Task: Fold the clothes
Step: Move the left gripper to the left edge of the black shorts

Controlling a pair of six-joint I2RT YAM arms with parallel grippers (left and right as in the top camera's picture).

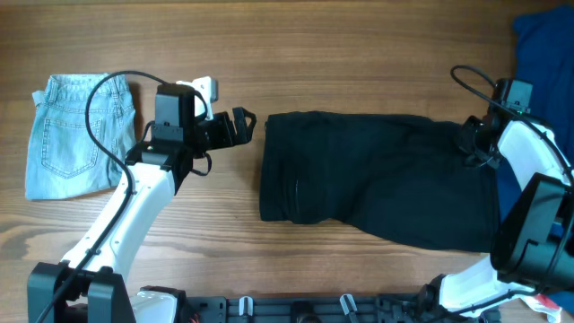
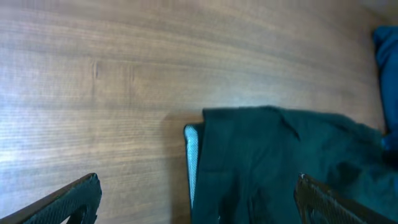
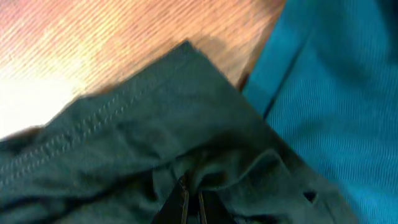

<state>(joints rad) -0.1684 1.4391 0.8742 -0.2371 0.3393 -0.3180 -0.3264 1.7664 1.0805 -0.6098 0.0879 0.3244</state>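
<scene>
The black clothes (image 1: 377, 175) lie spread across the middle and right of the table. My left gripper (image 1: 239, 127) is open, just left of the garment's left edge. In the left wrist view the clothes (image 2: 280, 162) show a whitish inner band along that edge, between my open fingers (image 2: 199, 202). My right gripper (image 1: 473, 144) is at the garment's right end. In the right wrist view its fingers (image 3: 191, 194) are shut on a pinched fold of the black clothes (image 3: 137, 143).
Light-blue denim shorts (image 1: 72, 135) lie at the far left. Bright blue fabric (image 1: 543, 63) lies at the right edge, touching the black garment; it also shows in the right wrist view (image 3: 336, 93) and the left wrist view (image 2: 387, 68).
</scene>
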